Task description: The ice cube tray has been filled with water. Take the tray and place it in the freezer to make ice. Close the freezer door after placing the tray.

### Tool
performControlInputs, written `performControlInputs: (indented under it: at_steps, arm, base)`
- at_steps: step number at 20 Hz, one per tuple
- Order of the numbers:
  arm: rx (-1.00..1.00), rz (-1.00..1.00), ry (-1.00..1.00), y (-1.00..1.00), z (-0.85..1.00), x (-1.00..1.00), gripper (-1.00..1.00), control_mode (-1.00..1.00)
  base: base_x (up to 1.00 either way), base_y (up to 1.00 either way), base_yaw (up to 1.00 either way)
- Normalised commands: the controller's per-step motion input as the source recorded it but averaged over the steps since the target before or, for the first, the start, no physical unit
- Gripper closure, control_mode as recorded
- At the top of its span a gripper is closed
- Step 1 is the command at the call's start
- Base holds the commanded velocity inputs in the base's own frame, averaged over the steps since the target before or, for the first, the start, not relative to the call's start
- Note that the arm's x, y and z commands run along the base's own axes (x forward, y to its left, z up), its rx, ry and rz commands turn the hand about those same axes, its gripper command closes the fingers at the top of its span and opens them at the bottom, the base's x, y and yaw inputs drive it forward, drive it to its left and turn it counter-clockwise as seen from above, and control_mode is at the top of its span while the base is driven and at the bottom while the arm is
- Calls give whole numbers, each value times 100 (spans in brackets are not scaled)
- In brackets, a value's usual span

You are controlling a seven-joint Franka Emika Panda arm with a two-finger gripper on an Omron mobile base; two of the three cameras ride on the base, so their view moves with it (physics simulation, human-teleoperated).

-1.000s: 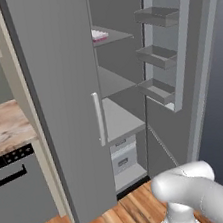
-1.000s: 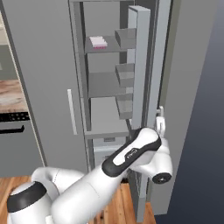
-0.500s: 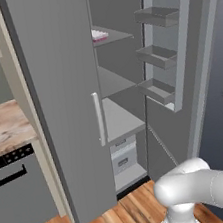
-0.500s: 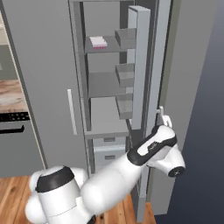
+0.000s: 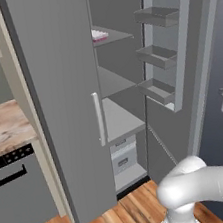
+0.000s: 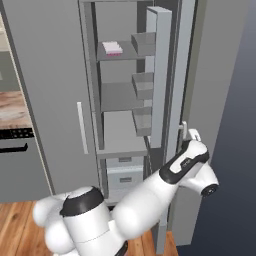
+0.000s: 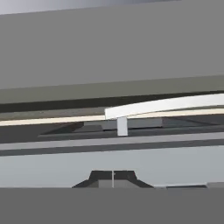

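While the freezer door (image 5: 171,39) stands swung wide open, the ice cube tray (image 5: 99,34) lies flat on the uppermost inner shelf (image 5: 114,34) of the freezer (image 5: 123,76), towards the shelf's back left corner; the right base view shows the same pink tray (image 6: 112,47) on that top shelf. 3 grey shelf bins (image 5: 154,16) line the inner face of the open door, one above another. The wider plain grey door (image 5: 60,91) beside it is shut, with its pale vertical handle (image 5: 98,118) along its right edge. 2 pale drawers (image 5: 122,155) sit low in the compartment.

The arm reaches round the outer side of the open door, and the pincer (image 6: 186,133) sits just short of the door's outer handle at about mid height. In the hand view its 2 dark tips (image 7: 113,178) meet with no gap, so the pincer is closed on nothing, facing a pale bar handle (image 7: 166,106) close ahead.

A wood-grain worktop (image 5: 2,127) and a dark oven front (image 5: 20,198) lie to the left of the freezer
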Motion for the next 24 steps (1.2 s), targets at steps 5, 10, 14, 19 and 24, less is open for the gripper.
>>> performControlInputs:
  at_steps: [5, 10, 14, 19, 24]
  arm:
    - [0, 1, 0, 0, -15, 32, 100, -100]
    - [0, 0, 0, -1, -18, 41, 100, -100]
    - [8, 4, 0, -40, -17, 8, 100, -100]
    - [3, 1, 0, -21, -18, 20, 100, -100]
    - [0, 0, 0, -3, -22, 32, 100, -100]
  base:
    - [0, 0, 0]
    - [0, 0, 0]
    - [0, 0, 0]
    - [0, 0, 0]
    - [0, 0, 0]
